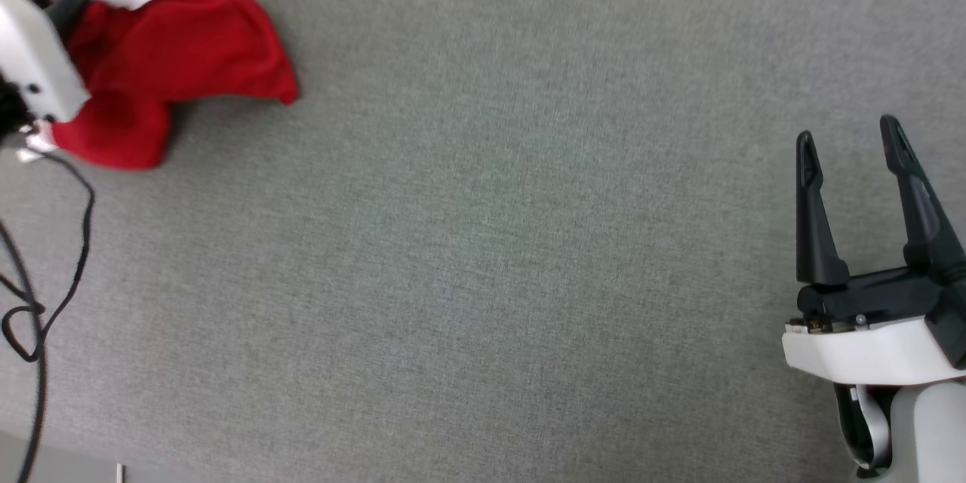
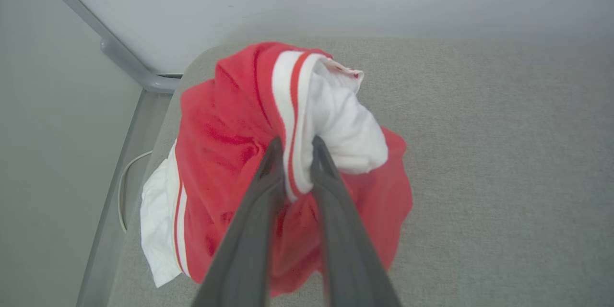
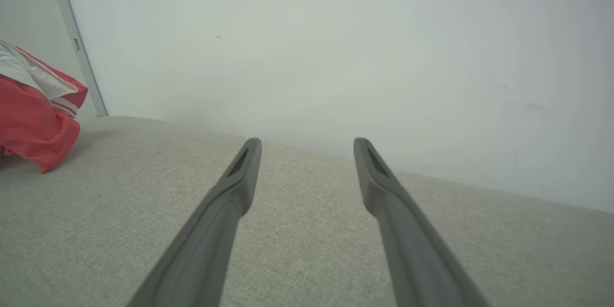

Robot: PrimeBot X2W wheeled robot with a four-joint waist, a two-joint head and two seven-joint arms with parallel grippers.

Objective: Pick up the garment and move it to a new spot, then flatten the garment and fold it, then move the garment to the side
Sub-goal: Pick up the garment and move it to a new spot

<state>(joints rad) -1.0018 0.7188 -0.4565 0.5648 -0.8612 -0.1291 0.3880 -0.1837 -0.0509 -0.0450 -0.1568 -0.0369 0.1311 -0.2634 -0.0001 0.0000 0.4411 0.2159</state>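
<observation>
The garment [image 1: 181, 45] is a crumpled red shirt with white sleeves, bunched at the far left corner of the grey cloth-covered table [image 1: 483, 241]. In the left wrist view my left gripper [image 2: 293, 146] is shut on the garment [image 2: 225, 153], pinching a fold of its red-and-white striped trim between the two fingers. The pale left wrist housing covers part of the shirt in the head view. My right gripper [image 1: 849, 132] hovers open over the table at the right, far from the shirt, with nothing between its fingers [image 3: 240, 177]. The garment [image 3: 33, 120] shows at the left edge of the right wrist view.
A black cable [image 1: 45, 302] loops at the table's left edge. A white wall [image 3: 336, 48] rises behind the table, with a grey frame rail [image 2: 120, 57] at the left corner. The table's left edge drops off beside the shirt.
</observation>
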